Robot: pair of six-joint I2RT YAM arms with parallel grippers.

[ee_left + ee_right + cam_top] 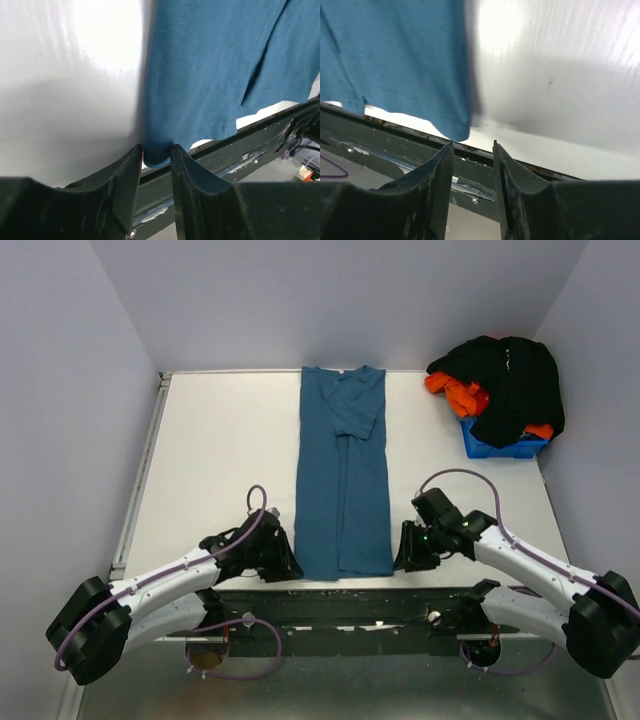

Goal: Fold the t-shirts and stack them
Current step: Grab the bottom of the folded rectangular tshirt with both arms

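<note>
The teal-blue t-shirt (340,480) lies flat down the middle of the table (220,460), folded lengthwise into a long narrow strip. Its collar is at the far edge and its hem is at the near edge. My left gripper (156,152) sits low at the near edge, at the left corner of the hem. Its fingers are partly open around that corner, and a small bunch of cloth shows between the tips. My right gripper (472,147) sits low at the near edge too, just beside the right corner of the hem. Its fingers are spread with nothing between them, and the cloth stops just ahead of the tips. In the far right corner of the table a blue plastic bin (500,447) holds a black t-shirt (515,380) heaped over a bright orange t-shirt (455,392), both crumpled and spilling over the rim.
</note>
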